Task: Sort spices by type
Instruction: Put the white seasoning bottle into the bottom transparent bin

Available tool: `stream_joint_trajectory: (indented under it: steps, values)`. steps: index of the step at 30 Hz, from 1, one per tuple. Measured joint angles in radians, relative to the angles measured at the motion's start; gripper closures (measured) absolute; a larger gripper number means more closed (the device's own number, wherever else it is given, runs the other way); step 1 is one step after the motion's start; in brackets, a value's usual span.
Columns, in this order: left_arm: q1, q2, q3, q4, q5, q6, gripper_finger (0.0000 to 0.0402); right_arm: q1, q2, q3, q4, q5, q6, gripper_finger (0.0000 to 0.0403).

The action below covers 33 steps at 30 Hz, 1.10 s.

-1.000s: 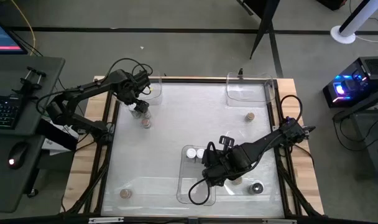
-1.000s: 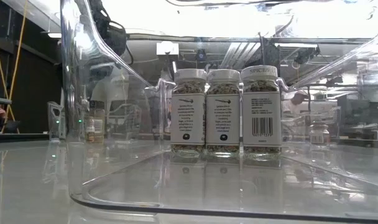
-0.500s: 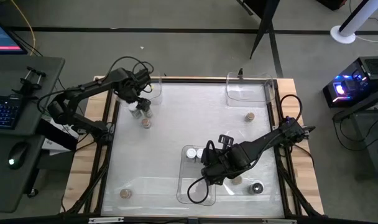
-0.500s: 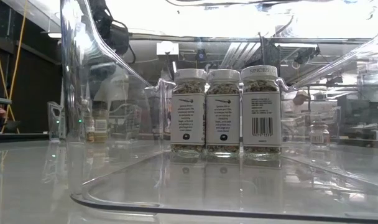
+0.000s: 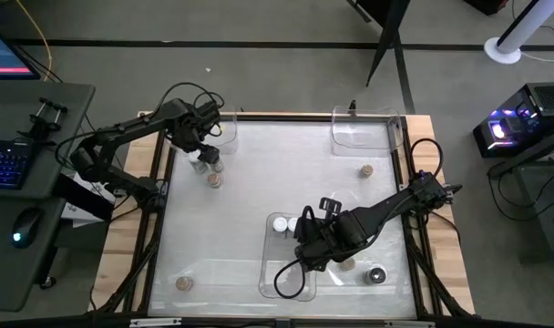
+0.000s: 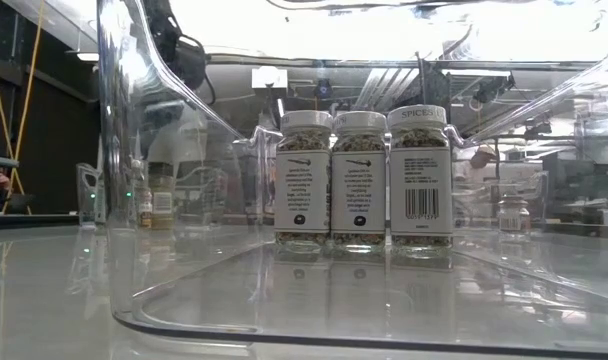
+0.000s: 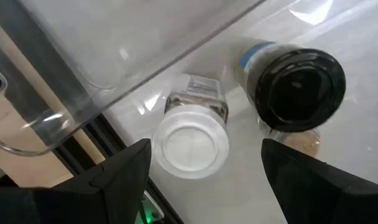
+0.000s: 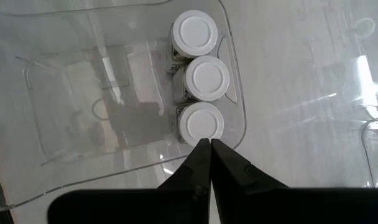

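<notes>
My left gripper (image 5: 202, 151) (image 7: 206, 148) hovers open by the table's far left, beside a clear tray (image 5: 224, 128). In the left wrist view a white-capped jar (image 7: 190, 142) stands upright on the table between its fingers, apart from them. A black-capped jar (image 7: 299, 85) stands close beside it. My right gripper (image 5: 304, 242) (image 8: 209, 144) is shut above the near clear tray (image 5: 291, 273). Three white-capped jars (image 8: 202, 123) (image 6: 359, 180) stand in a row on the tray's floor, untouched.
A tan-capped jar (image 5: 366, 169) stands near the far-right tray (image 5: 364, 135). Another tan-capped jar (image 5: 182, 283) is at the near left. A tan-capped jar (image 5: 347, 265) and a dark-capped jar (image 5: 377, 274) sit near the right arm. The table's middle holds nothing.
My left arm has shifted a little above the two jars at the far left; which way, I cannot tell. The jars have stayed in place.
</notes>
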State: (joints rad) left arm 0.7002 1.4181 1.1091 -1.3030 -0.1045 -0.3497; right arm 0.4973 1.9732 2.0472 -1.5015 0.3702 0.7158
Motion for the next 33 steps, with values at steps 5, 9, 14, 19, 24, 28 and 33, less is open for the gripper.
stream_joint_trajectory:
  steps: [5, 9, 14, 19, 24, 28, 33]
  values:
    - [0.000, -0.001, 0.002, 0.015, -0.036, -0.012, 0.0108, 0.000, 0.000, 0.000, 0.003, 0.003, 0.001, 0.0403]
    - [0.000, -0.001, 0.002, 0.012, -0.021, -0.004, 0.0108, 0.000, 0.000, 0.000, 0.003, 0.004, 0.002, 0.0403]
    - [0.000, -0.002, -0.036, 0.009, 0.007, 0.004, 0.0108, 0.000, 0.000, 0.000, 0.014, 0.004, 0.002, 0.0403]
    - [0.000, -0.002, -0.085, 0.027, -0.025, -0.020, 0.0108, 0.000, 0.000, 0.000, 0.015, 0.005, 0.001, 0.0403]
    - [0.000, -0.002, -0.087, 0.057, -0.052, -0.024, 0.0108, 0.000, 0.000, 0.000, 0.030, 0.006, -0.015, 0.0403]
    - [0.000, -0.002, -0.087, 0.077, -0.027, 0.006, 0.0108, -0.002, 0.000, 0.000, 0.045, 0.006, -0.015, 0.0403]
    - [0.000, -0.002, -0.087, 0.076, -0.016, 0.070, 0.0118, -0.003, 0.000, 0.000, 0.054, 0.008, -0.014, 0.0403]
